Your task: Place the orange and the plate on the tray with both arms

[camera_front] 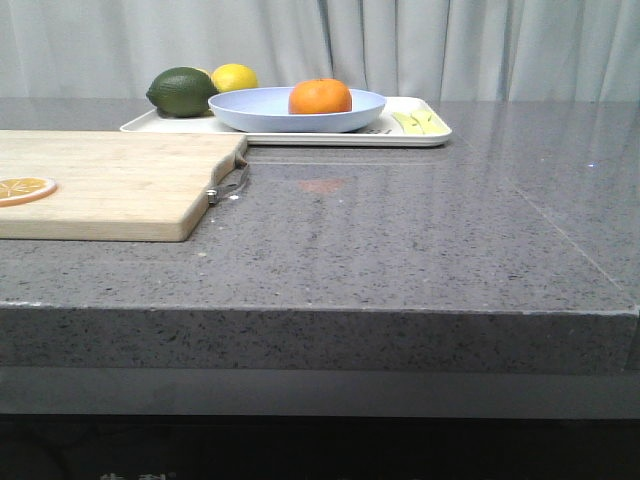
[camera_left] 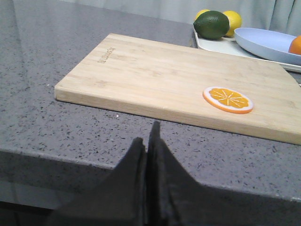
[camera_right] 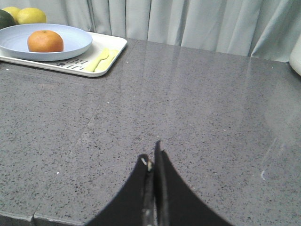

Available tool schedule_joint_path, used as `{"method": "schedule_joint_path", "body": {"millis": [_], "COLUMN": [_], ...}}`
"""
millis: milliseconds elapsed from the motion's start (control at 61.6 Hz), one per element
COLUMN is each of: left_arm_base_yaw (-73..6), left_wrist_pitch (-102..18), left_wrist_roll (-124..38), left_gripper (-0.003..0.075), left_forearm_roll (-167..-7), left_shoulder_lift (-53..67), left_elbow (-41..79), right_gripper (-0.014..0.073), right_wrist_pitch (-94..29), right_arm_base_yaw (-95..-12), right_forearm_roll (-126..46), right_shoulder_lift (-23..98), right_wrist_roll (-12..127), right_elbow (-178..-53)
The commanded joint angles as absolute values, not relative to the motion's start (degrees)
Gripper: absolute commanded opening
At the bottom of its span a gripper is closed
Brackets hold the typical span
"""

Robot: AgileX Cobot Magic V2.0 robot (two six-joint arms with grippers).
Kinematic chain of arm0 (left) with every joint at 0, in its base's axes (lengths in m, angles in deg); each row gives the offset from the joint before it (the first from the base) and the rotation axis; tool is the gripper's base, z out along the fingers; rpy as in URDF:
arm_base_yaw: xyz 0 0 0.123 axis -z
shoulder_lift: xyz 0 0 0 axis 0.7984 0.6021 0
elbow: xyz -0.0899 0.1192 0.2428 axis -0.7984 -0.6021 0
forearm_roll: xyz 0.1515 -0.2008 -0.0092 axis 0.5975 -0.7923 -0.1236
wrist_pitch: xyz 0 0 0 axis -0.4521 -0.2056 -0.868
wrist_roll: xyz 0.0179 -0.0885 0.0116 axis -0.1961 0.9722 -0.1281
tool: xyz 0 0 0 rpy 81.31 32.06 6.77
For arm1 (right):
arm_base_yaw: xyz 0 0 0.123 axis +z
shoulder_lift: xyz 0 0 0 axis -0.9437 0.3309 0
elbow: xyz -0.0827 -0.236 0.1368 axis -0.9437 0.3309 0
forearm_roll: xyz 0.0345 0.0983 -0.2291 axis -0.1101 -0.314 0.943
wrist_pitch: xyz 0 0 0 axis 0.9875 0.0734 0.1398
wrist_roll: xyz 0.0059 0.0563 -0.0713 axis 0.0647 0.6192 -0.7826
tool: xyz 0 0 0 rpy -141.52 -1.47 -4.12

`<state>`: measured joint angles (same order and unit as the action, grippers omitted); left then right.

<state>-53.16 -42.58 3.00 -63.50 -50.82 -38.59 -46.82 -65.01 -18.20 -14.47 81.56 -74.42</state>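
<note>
A bright orange (camera_front: 320, 96) sits in a pale lavender-blue plate (camera_front: 262, 112) on a cream-white tray (camera_front: 432, 134), upper centre; speckled grey desk (camera_front: 400, 230), light wooden board (camera_front: 110, 180).

Glossy speckled stone table (camera_front: 400, 230), matt pale wooden cutting board (camera_front: 110, 180)

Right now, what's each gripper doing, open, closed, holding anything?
Left gripper: closed, holding nothing.
Right gripper: closed, holding nothing.
</note>
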Motion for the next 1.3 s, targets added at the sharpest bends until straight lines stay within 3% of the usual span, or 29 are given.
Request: {"method": "schedule_joint_path", "body": {"millis": [0, 243, 503, 730, 1282], "left_arm_base_yaw": [-53.3, -53.3, -53.3, -53.3, -53.3], "left_wrist_pitch": [-37.6, -37.6, -37.6, -37.6, -37.6], "left_wrist_roll": [2.8, 2.8, 2.8, 2.8, 2.8], "left_gripper": [-0.0018, -0.0018, -0.0018, -0.0018, -0.0018], "left_forearm_roll": [-64.0, -64.0, -64.0, -64.0, -64.0], "left_shoulder_lift": [-52.1, -52.1, -52.1, -52.1, -51.9], "left_elbow": [-38.9, -38.9, -38.9, -38.9, -38.9], "right_gripper": [-0.006, -0.006, -0.006, -0.006, -0.006], "right_wrist_pitch": [-42.7, -39.6, -25.9, -25.4, -27.0], "right_arm_base_yaw": [-65.3, -65.3, -68.7, -71.8, -71.8], "right_forearm_roll": [-17.9, -18.2, -22.3, -24.8, -24.3], "right_shoulder_lift": [-13.7, -13.7, -16.6, -22.8, -22.7], "right_wrist_roll": [81.3, 81.3, 81.2, 81.2, 81.2], "right_elbow": [-75.8, -74.2, -60.2, -53.1, -53.3]}}
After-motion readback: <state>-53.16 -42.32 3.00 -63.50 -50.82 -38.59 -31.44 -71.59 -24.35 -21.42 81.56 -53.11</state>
